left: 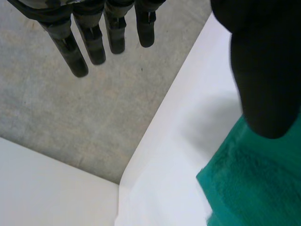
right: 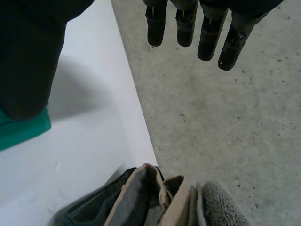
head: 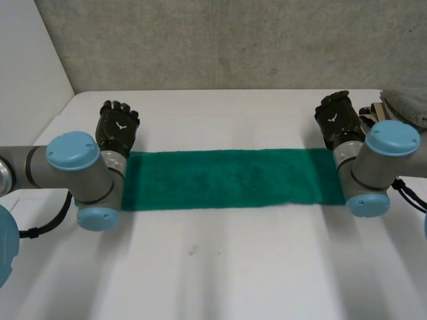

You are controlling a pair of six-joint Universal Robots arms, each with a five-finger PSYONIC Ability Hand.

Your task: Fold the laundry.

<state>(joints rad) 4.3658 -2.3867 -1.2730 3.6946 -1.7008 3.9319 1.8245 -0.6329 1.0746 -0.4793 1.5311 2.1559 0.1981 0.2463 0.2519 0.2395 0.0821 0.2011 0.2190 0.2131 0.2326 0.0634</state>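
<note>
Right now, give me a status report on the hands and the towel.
Left hand open, right hand open, one at each end. Green towel flat, long strip. Laundry pile by right hand, off the towel.

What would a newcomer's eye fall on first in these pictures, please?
The green towel, lying as a long flat strip across the middle of the white table, stands out first. Next come the two black hands, both open: the left hand by the strip's left end and the right hand by its right end. A pile of grey and beige laundry lies at the table's far right corner.
</note>
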